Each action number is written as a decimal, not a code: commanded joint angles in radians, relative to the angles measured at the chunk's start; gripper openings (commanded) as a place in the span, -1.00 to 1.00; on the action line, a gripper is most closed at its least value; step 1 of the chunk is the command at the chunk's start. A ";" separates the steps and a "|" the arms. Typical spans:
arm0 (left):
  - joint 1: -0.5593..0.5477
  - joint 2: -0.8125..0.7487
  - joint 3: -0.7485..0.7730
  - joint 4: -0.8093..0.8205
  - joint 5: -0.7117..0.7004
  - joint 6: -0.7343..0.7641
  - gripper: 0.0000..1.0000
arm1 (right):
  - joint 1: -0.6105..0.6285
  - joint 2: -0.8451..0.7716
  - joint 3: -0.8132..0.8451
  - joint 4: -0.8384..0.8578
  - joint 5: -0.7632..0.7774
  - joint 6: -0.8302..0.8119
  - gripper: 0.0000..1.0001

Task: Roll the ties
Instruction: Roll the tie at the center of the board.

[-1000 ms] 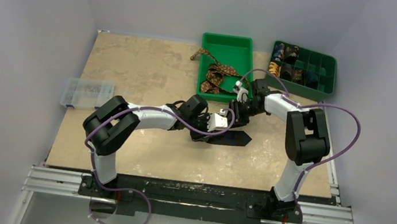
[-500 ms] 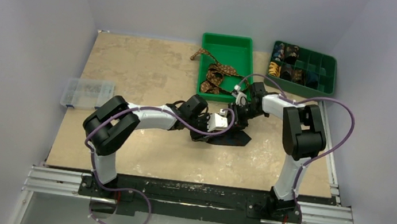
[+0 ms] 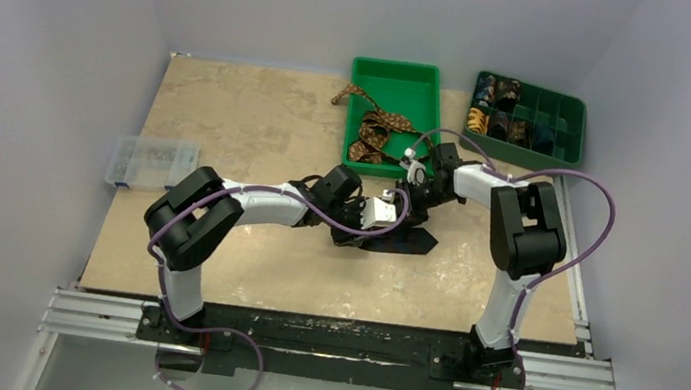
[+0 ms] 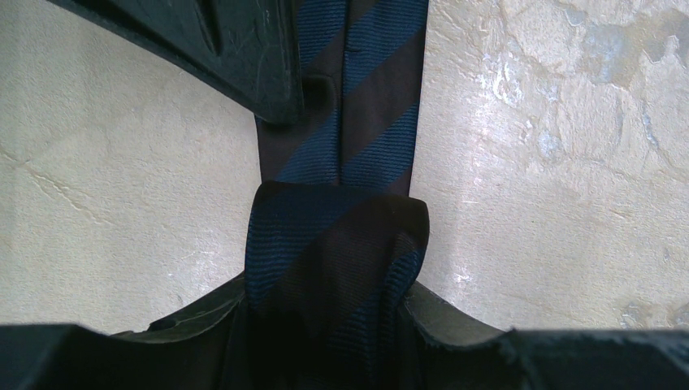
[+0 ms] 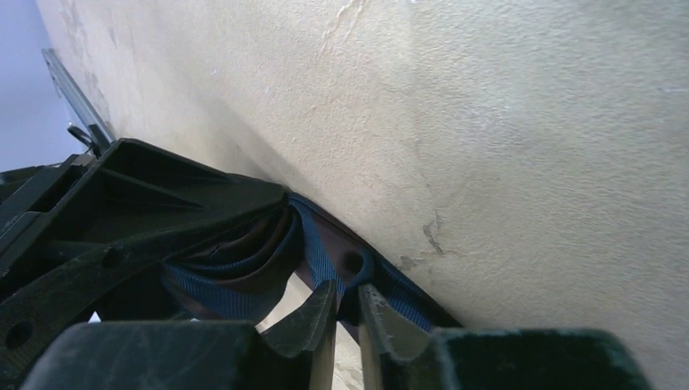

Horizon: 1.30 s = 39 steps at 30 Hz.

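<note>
Near the middle of the surface, gripping the dark navy tie with the left claw: clamped on the rolled end, with a finger pressed to each side of the coil. Beyond the coil, lying flat and straight on the surface, the unrolled length with its blue and black diagonal stripes. Poised low against the same tie from the far right, just beside the left claw, the right claw, with fingertips nearly together, only a thin slot between, right at a blue fold of fabric. Cannot tell whether pinching the cloth or merely touching it. Seen from the left wrist, resting one black right finger on the flat length's left edge. At the far edge, in the open green tray, lying loose and tangled, the brown patterned tie, with one end draped over the tray's left rim onto the surface. To the right of that, a green divided box holding small rolled ties in its left compartments. Well apart at the left edge, a clear plastic case
</note>
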 commanded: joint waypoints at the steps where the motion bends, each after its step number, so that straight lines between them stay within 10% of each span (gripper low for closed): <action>1: 0.004 0.034 -0.033 -0.052 -0.054 0.005 -0.72 | 0.017 -0.023 0.009 0.008 -0.045 0.012 -0.78; 3: 0.004 0.035 -0.033 -0.051 -0.056 0.002 -0.71 | 0.017 -0.025 0.027 -0.026 -0.048 -0.011 -1.00; 39: 0.067 -0.106 -0.057 0.114 0.079 -0.102 -0.73 | 0.018 0.036 -0.037 -0.096 0.318 -0.137 -1.00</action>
